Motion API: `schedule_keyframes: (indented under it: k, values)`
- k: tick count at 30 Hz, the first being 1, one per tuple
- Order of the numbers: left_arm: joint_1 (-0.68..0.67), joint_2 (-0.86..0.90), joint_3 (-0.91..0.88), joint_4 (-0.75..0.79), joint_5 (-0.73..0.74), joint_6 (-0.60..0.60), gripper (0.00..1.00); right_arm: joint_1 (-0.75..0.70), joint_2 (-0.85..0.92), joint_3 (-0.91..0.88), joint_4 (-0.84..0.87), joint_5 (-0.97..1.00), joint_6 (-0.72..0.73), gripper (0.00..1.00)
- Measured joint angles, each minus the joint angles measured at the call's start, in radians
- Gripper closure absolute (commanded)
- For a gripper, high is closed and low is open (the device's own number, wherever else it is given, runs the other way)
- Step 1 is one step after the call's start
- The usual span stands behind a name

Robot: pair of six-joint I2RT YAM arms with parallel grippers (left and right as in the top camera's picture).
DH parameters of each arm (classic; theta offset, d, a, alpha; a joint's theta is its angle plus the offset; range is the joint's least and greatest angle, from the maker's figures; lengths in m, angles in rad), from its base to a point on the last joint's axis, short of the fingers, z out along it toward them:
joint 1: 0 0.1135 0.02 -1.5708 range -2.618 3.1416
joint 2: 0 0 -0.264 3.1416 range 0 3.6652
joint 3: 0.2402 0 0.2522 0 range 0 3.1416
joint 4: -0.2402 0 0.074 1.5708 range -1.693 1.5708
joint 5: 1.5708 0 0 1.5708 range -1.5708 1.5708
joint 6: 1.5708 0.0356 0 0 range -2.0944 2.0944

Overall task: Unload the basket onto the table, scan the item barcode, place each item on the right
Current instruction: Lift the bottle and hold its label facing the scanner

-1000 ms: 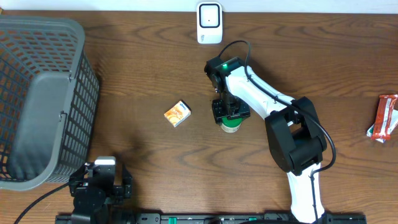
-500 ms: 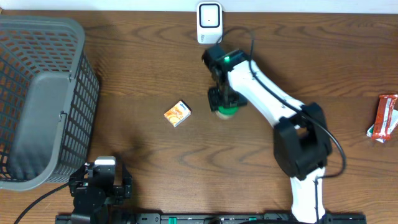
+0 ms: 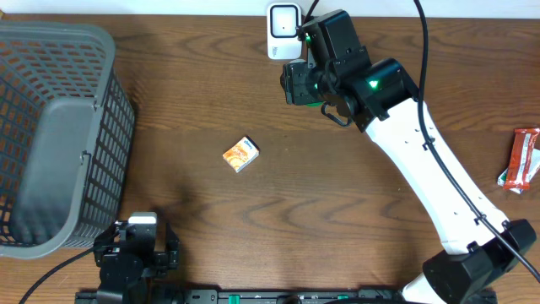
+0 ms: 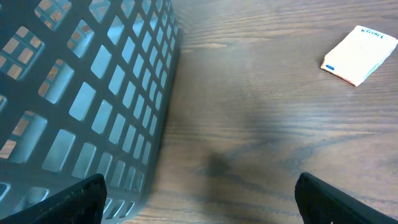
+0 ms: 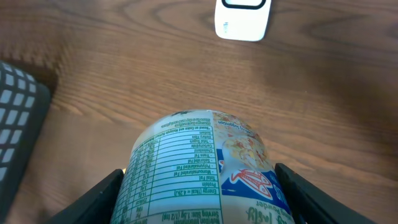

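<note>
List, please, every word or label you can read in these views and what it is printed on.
Cup: a nutrition table in green print, too small to quote.
Small box: one short blue word near its edge, blurred.
Snack packet: print too small to read.
No text can be quoted with confidence.

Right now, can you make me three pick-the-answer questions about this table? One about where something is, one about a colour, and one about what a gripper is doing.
1. Where is the small orange box?
A) lying on the open table
B) in a drawer
C) on a shelf

2. What colour is the scanner?
A) red
B) white
C) blue

3. What is the right gripper doing?
A) hanging empty
B) pushing a book
C) holding the food cup

Answers:
1 A, the box rests on bare wood with nothing touching it.
2 B, its case is white.
3 C, the food cup sits clamped between the jaws.
</note>
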Motion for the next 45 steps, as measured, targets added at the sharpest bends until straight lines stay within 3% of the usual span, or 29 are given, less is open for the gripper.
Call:
schedule_keyframes:
  k: [11,22,31,36,45]
  values:
    - [0.000,0.000,0.000,0.000,0.000,0.000,0.05,0.000,0.111,0.000,0.291,0.072,-0.130,0.47]
    - [0.000,0.000,0.000,0.000,0.000,0.000,0.05,-0.046,0.408,0.000,0.800,0.117,-0.236,0.40]
    - [0.000,0.001,0.000,0.000,0.000,0.000,0.05,-0.131,0.536,-0.002,1.157,0.116,-0.246,0.36]
    - [0.000,0.001,0.000,0.000,0.000,0.000,0.05,-0.144,0.612,-0.002,1.268,0.105,-0.240,0.36]
    - [0.000,0.001,0.000,0.000,0.000,0.000,0.05,-0.146,0.659,-0.002,1.313,0.068,-0.193,0.35]
